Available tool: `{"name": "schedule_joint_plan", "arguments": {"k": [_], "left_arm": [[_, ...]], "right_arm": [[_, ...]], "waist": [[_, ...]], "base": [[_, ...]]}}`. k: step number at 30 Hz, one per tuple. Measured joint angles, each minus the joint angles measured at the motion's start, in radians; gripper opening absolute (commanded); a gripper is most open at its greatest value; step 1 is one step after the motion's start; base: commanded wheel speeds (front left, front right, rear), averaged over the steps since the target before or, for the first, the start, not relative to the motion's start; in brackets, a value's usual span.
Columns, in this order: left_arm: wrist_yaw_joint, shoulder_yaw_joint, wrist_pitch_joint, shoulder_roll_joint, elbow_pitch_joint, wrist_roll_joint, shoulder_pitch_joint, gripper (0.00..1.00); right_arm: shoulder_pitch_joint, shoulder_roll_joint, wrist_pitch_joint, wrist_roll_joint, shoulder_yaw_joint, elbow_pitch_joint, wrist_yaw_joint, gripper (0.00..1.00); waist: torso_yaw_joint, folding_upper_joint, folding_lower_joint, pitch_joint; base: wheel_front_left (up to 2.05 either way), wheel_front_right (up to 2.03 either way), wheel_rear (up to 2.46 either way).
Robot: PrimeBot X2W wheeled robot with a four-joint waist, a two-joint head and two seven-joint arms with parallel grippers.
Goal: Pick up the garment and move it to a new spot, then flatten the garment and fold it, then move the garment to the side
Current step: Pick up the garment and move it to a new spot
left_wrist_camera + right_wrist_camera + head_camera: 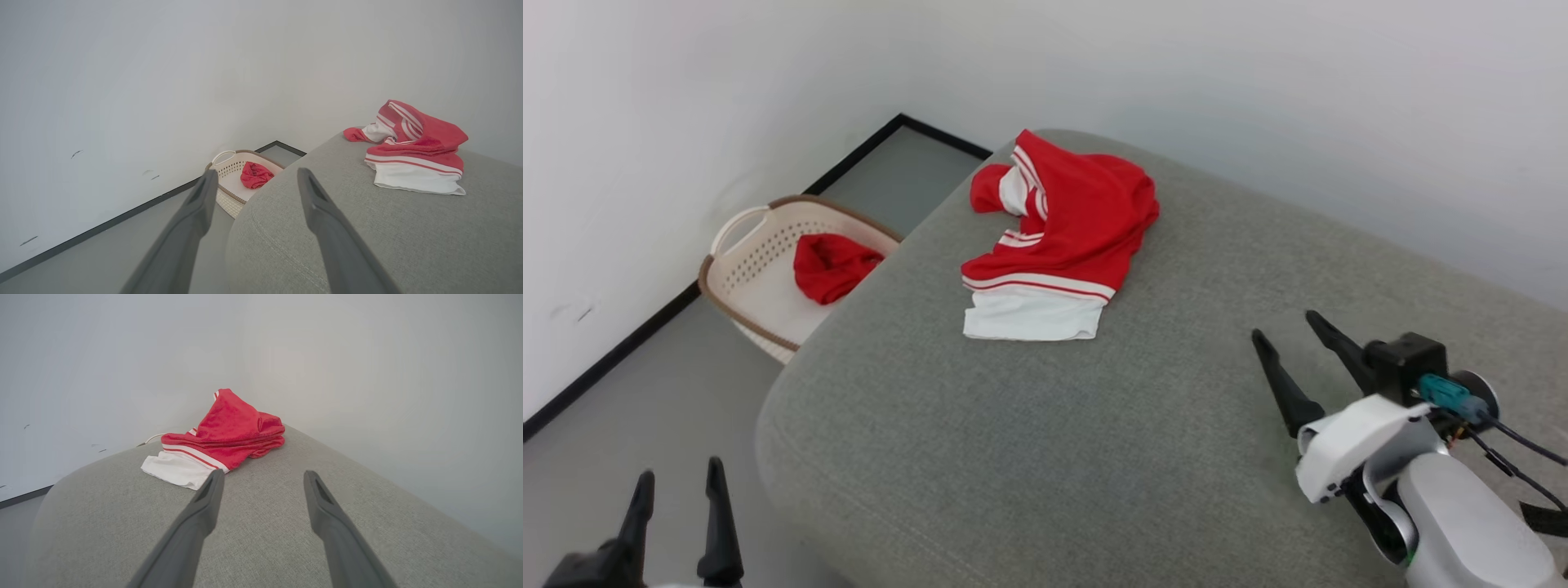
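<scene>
Left hand [680, 469]: lower left, fingers spread, empty.
Right hand [1284, 324]: lower right, spread, empty, over grey cushion [1013, 425].
Red jersey [1078, 220]: crumpled, upper centre; I'd pinch its bunched red folds.

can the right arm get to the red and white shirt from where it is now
Probably yes: the right gripper is open above the grey cushion, and nothing lies between it and the garment, which sits crumpled and untouched further along the same cushion.

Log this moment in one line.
garment: crumpled on cushion | left gripper: open, empty | right gripper: open, empty
</scene>
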Motion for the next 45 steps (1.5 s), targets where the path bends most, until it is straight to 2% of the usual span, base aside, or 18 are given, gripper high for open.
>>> {"name": "schedule_joint_plan", "arguments": {"k": [6, 10, 17, 21, 25, 29, 33, 36, 40, 45], "left_arm": [[0.001, 0.007, 0.0, -0.016, -0.029, 0.001, 0.026, 1.0], [-0.023, -0.019, 0.002, -0.002, -0.019, 0.002, -0.006, 1.0], [-0.068, -0.151, 0.067, 0.082, 0.048, 0.016, -0.248, 1.0], [-0.076, -0.21, 0.076, 0.161, 0.107, 0.008, -0.432, 1.0], [-0.083, -0.289, 0.098, 0.224, 0.204, -0.062, -0.662, 1.0], [-0.083, -0.33, 0.135, 0.286, 0.357, -0.196, -0.859, 1.0], [-0.082, -0.426, 0.214, 0.35, 0.502, -0.284, -1.007, 1.0], [-0.082, -0.53, 0.323, 0.378, 0.578, -0.379, -1.072, 1.0], [-0.082, -0.655, 0.538, 0.43, 0.624, -0.547, -1.096, 1.0], [-0.083, -0.734, 0.703, 0.499, 0.644, -0.715, -1.109, 1.0]], "right_arm": [[-0.037, -0.014, -0.005, 0.044, 0.054, 0.038, 0.0, 1.0], [-0.038, -0.023, -0.007, 0.059, 0.064, 0.043, 0.0, 1.0], [0.03, -0.048, -0.008, 0.039, -0.007, -0.012, 0.0, 1.0], [0.028, -0.045, -0.008, -0.002, 0.017, -0.05, 0.0, 1.0], [-0.02, -0.057, 0.009, -0.023, 0.064, -0.084, 0.0, 1.0], [-0.093, -0.053, 0.024, -0.031, 0.105, -0.116, 0.0, 1.0], [-0.158, -0.044, 0.026, -0.035, 0.138, -0.135, 0.0, 1.0], [-0.197, -0.037, 0.024, -0.038, 0.161, -0.143, 0.0, 1.0], [-0.223, -0.028, 0.019, -0.043, 0.181, -0.152, 0.001, 1.0], [-0.243, -0.023, 0.012, -0.043, 0.194, -0.163, 0.001, 1.0]], "waist": [[0.009, 0.0, 0.0, 0.016], [0.003, 0.0, 0.0, 0.016], [-0.022, 0.0, 0.0, 0.016], [-0.053, 0.0, 0.0, 0.022], [-0.097, 0.0, 0.0, 0.044], [-0.152, 0.0, 0.0, 0.082], [-0.218, 0.0, 0.0, 0.138], [-0.268, 0.0, 0.0, 0.191], [-0.338, 0.0, 0.0, 0.253], [-0.423, 0.0, 0.0, 0.316]], "base": [[-0.04, -0.04, -0.04], [0.0, 0.0, 0.0], [0.0, 0.0, 0.0], [0.0, 0.0, 0.0], [0.0, 0.0, 0.0], [0.0, 0.0, 0.0], [0.0, 0.0, 0.0], [0.0, 0.0, 0.0], [0.0, 0.0, 0.0], [0.0, 0.0, 0.0]]}}
